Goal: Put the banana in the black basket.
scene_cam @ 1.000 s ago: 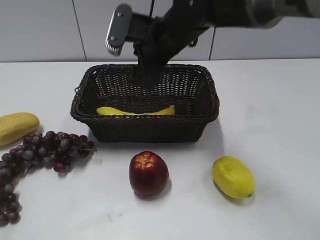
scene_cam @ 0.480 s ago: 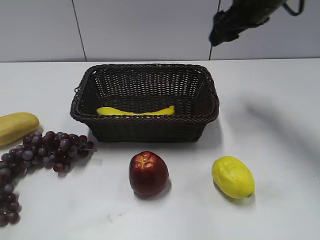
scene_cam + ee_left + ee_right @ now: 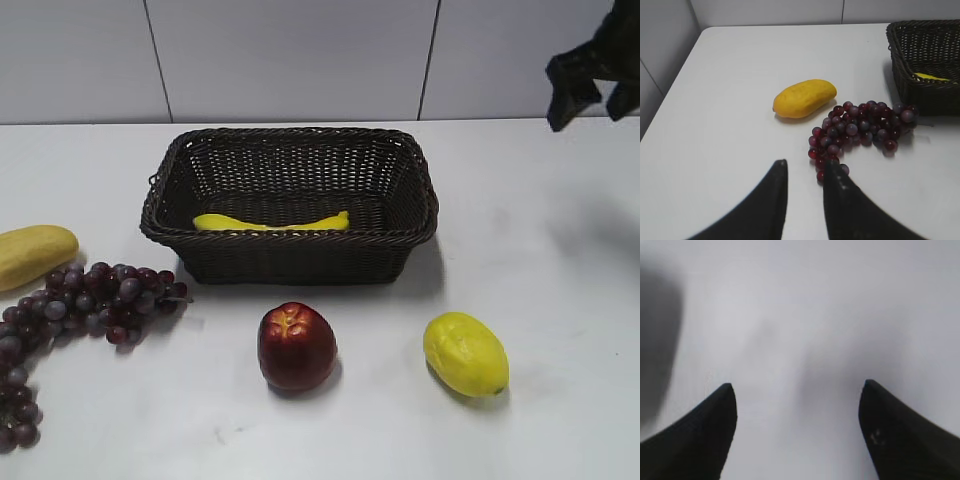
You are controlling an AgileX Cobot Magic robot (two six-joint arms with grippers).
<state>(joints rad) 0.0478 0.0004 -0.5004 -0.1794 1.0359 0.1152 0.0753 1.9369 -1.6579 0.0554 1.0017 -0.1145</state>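
The banana (image 3: 270, 222) lies along the front wall inside the black basket (image 3: 290, 262) at the middle of the table. A sliver of the banana also shows in the left wrist view (image 3: 932, 77), inside the basket's corner (image 3: 925, 92). My right gripper (image 3: 585, 105) is high at the far right, well away from the basket. Its jaws (image 3: 797, 390) are wide open and empty over bare, blurred table. My left gripper (image 3: 807, 164) is out of the exterior view. Its jaws are a little apart and empty, high above the table.
A pale yellow oblong fruit (image 3: 35, 252) (image 3: 804, 98) lies at the left edge. A bunch of purple grapes (image 3: 80, 305) (image 3: 860, 132) lies between it and the basket. A red apple (image 3: 297, 345) and a lemon (image 3: 465, 353) sit in front of the basket.
My right arm has moved from over the basket up and away to the far right. The banana lies still in the basket.
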